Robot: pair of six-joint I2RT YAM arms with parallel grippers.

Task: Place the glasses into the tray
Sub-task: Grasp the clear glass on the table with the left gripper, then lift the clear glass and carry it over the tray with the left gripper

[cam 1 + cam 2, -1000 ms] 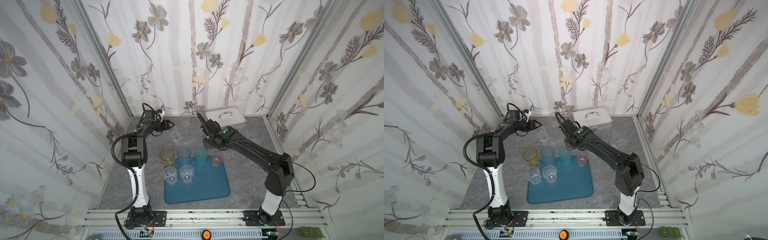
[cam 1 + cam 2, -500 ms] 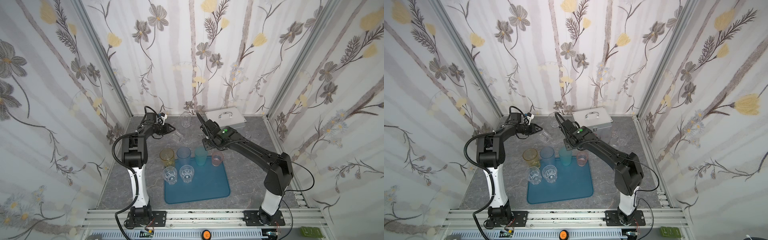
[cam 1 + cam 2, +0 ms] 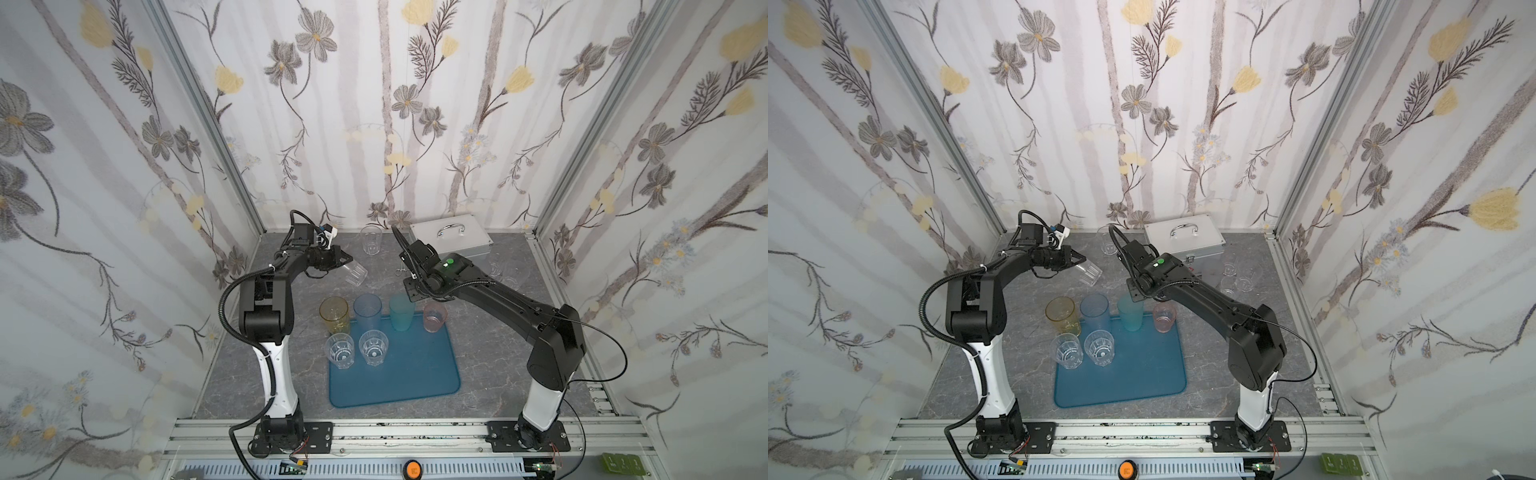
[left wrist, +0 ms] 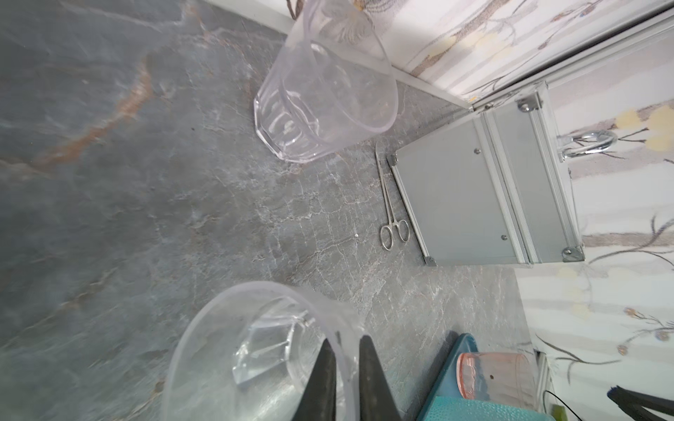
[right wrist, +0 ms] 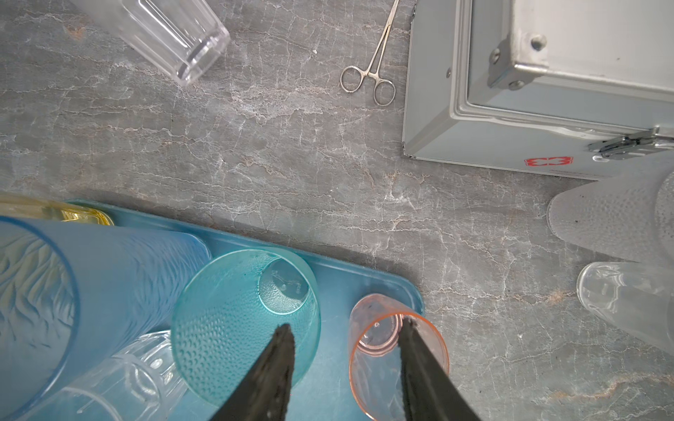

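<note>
Clear plastic with a thin rim explained your grip: your left fingers (image 4: 370, 379) were clenched on the wall of the clear glass (image 4: 237, 346), one inside and one outside, likely because the tumbler was too wide to span. It hung tilted over the bench (image 4: 182, 182), behind the tray (image 3: 415, 374) and not yet in it. Whether its base touched the bench could not be told. Your right fingers (image 5: 275, 364) stood apart, empty, above the teal glass (image 5: 226, 310) and pink glass (image 5: 372, 328) at the tray's far edge, seemingly parked clear of the bare near half.
</note>
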